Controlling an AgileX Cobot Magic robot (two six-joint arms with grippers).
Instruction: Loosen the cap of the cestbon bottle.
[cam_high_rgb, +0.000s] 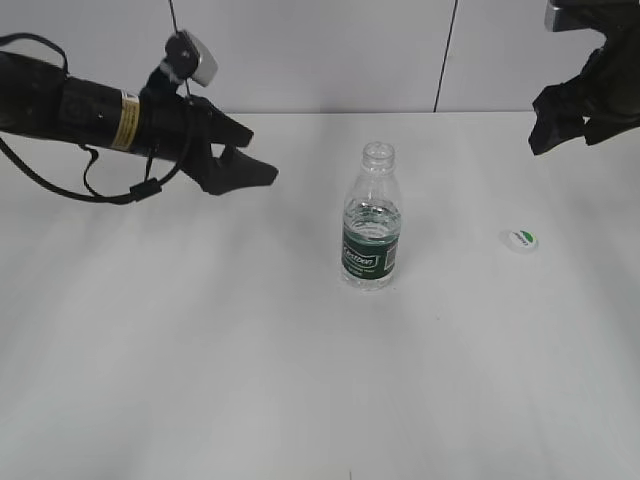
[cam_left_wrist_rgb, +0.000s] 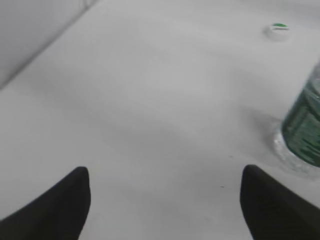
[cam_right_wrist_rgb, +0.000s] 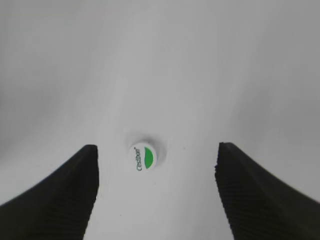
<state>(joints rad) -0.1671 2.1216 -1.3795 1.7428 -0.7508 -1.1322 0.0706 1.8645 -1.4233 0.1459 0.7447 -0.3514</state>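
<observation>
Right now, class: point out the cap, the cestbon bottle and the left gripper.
cap (cam_right_wrist_rgb: 144, 157): right wrist view, printed top.
cestbon bottle (cam_high_rgb: 370, 260): exterior view, green label.
left gripper (cam_left_wrist_rgb: 165, 205): left wrist view, between fingertips.

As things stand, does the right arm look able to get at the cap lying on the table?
Probably yes: the right gripper is open above the cap, which lies alone on the table, apart from the bottle.
</observation>
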